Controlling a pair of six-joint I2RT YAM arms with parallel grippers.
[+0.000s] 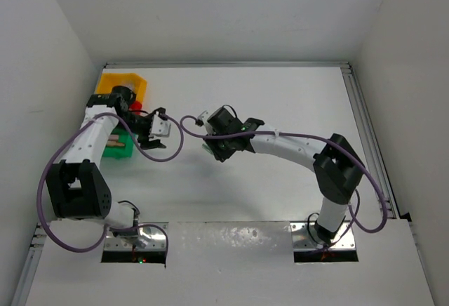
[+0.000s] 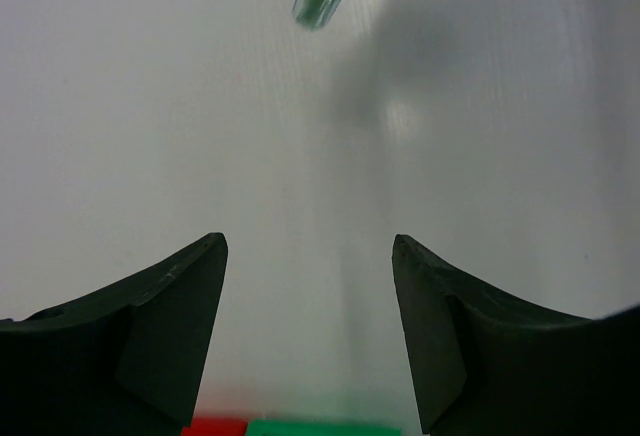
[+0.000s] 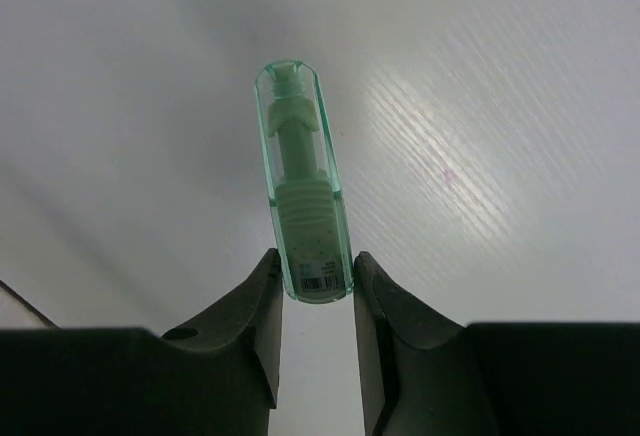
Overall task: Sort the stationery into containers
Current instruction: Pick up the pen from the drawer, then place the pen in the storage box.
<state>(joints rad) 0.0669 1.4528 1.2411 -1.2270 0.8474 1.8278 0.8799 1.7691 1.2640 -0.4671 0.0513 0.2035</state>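
So the right gripper (image 3: 315, 274) is clamped on the barcode end of a clear green capsule-shaped piece (image 3: 300, 196) — the rest pokes out past its fingertips, over the white surface (image 1: 266, 95) around the middle. The left gripper (image 2: 308, 256) is spread wide with nothing in it, hanging just right of the row of bins — yellow bin (image 1: 119, 80) far, red bin (image 1: 138, 105) middle, green bin (image 1: 112, 153) near.

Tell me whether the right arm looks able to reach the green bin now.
Probably not directly: the left arm partly covers the green bin, and the open left end effector sits between it and the right end effector holding the clear green tube.
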